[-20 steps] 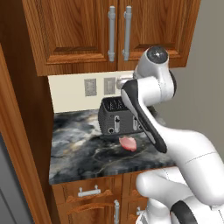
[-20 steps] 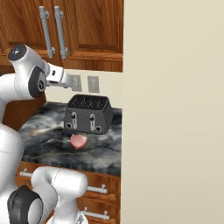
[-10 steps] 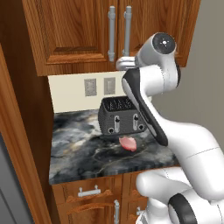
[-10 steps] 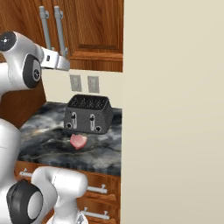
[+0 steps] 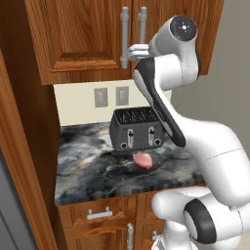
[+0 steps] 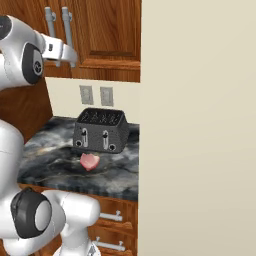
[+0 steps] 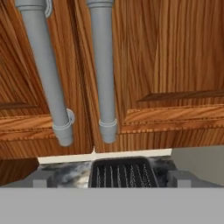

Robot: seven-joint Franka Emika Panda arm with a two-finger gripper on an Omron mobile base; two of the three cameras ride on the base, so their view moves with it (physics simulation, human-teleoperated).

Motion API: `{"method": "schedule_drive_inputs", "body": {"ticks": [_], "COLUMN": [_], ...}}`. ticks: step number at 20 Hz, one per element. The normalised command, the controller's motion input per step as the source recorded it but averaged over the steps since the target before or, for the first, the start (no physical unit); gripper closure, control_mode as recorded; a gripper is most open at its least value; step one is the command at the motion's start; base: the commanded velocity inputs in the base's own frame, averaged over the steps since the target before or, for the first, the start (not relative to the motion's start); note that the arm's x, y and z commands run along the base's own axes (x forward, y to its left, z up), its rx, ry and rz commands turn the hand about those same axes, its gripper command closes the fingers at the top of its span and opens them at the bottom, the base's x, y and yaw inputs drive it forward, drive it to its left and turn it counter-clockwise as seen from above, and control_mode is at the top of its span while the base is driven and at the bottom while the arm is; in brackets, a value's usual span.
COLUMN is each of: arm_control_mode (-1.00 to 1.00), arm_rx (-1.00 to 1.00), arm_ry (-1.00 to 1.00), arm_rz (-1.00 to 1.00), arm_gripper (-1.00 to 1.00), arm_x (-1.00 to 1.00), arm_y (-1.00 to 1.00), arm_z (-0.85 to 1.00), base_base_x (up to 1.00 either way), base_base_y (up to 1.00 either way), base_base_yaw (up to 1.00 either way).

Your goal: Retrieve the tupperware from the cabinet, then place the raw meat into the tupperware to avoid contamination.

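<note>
The reddish-brown wooden wall cabinet (image 5: 88,39) with two panelled doors was seen across the top of the left base view, both doors shut, and its two long grey metal bar handles (image 7: 104,74) were shown side by side in the upper left of the hand view. Below it, the dark marbled stone counter (image 5: 88,171) lay across the middle of the left base view. The dark grey four-slot toaster (image 5: 135,129) stood at the centre of that counter, against the wall. The white arm's two-finger gripper (image 5: 128,52) was held at the lower ends of the handles, in the upper middle of the left base view, with its jaws spread wide and nothing between them. The small pink-red oval slab of raw meat (image 5: 143,159) lay on the counter just in front of the toaster, at the picture's centre. Whether the gripper touched a handle could not be told.
</note>
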Motion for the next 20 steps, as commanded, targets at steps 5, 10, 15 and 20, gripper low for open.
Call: {"method": "schedule_drive_inputs", "body": {"ticks": [5, 10, 15, 20], "arm_control_mode": [-1.00, -1.00, -1.00, -1.00], "arm_rx": [-0.01, -0.01, 0.00, 0.00], "arm_ry": [0.03, 0.00, 0.00, 0.00], "arm_rz": [0.05, -0.01, -0.04, 0.00], "arm_gripper": [-1.00, -1.00, -1.00, -1.00], "arm_x": [0.33, 0.19, 0.32, 0.41], "arm_y": [-0.01, -0.09, -0.02, 0.00], "arm_z": [0.03, -0.05, -0.09, -0.02], "base_base_x": [0.00, 0.00, 0.00, 0.00], "base_base_y": [0.00, 0.00, 0.00, 0.00], "base_base_yaw": [0.00, 0.00, 0.00, 0.00]}}
